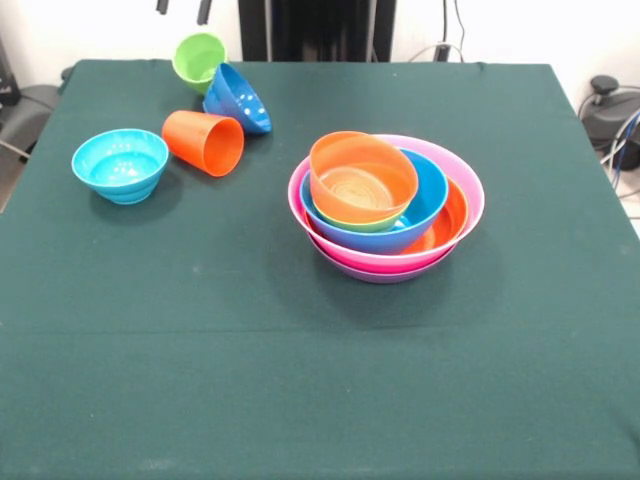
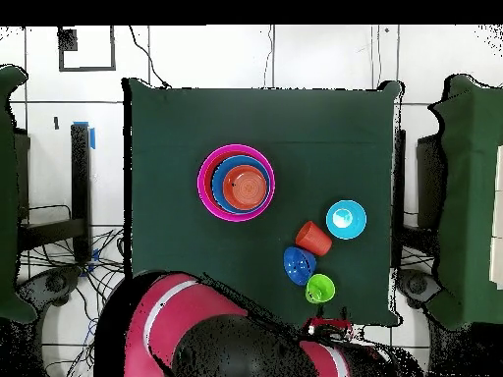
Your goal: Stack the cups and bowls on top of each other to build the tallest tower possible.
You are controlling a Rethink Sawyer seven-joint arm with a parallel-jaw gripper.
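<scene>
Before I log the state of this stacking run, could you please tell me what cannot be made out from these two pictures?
- Gripper: front view, cut off by the top edge; only two dark tips show, so the jaws' state is unclear.
- Tower: both views, the nested upper bowls hide the lower bowls' insides; only rims show.
- Lime green cup: front view, partly hidden behind the tipped dark blue bowl.

A desk [image 1: 300,400] under dark green cloth [image 2: 177,177]; cables [image 2: 59,270] lie on the white tiled floor [image 2: 324,54] beside it.
</scene>
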